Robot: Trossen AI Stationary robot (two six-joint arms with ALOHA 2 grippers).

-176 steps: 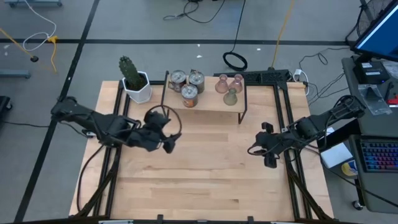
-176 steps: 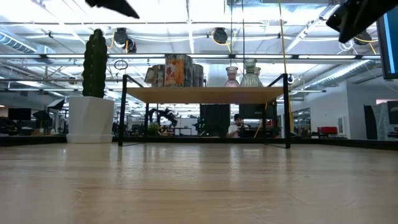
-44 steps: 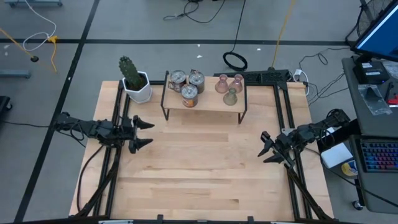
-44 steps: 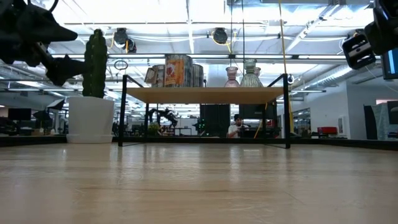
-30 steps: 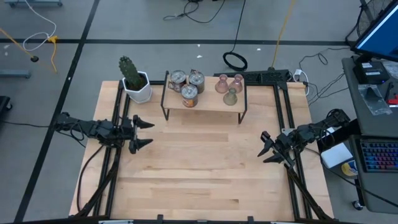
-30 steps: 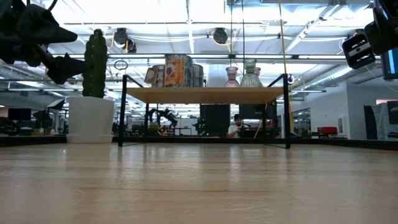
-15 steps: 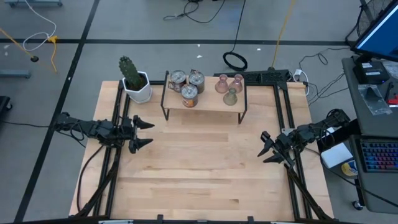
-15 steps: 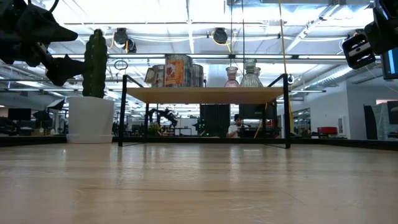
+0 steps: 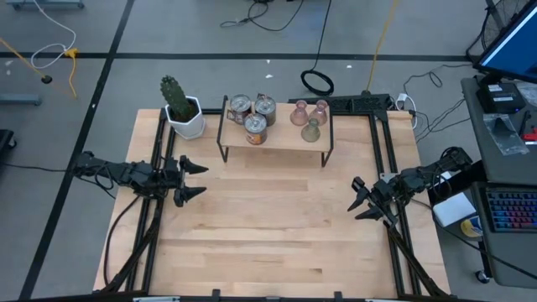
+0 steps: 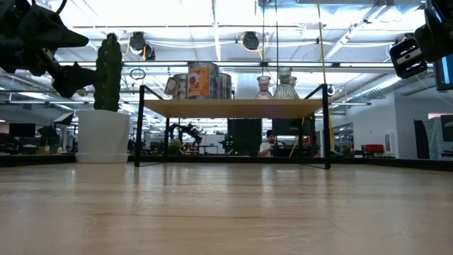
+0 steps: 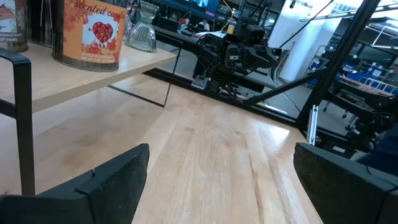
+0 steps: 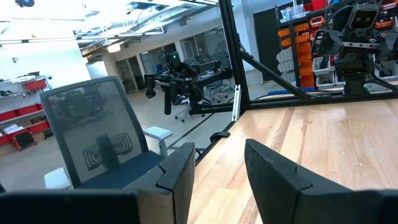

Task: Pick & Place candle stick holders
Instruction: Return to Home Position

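Shelf (image 9: pixel 285 139) carries all six: scented candles one end, glass candle stick holders (image 9: pixel 309 118) other end. Left gripper (image 9: pixel 200 179), right gripper (image 9: pixel 357 199) at opposite table edges, jaws spread, empty. Homing step; next move likely just parking arms

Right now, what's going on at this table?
Nothing is being handled. The three scented candles stand on the left part of the shelf, and the three glass candle stick holders on its right part. The cactus pot sits on the table beside the shelf. Both arms are at the table's sides, the left fingers and right fingers open and empty.
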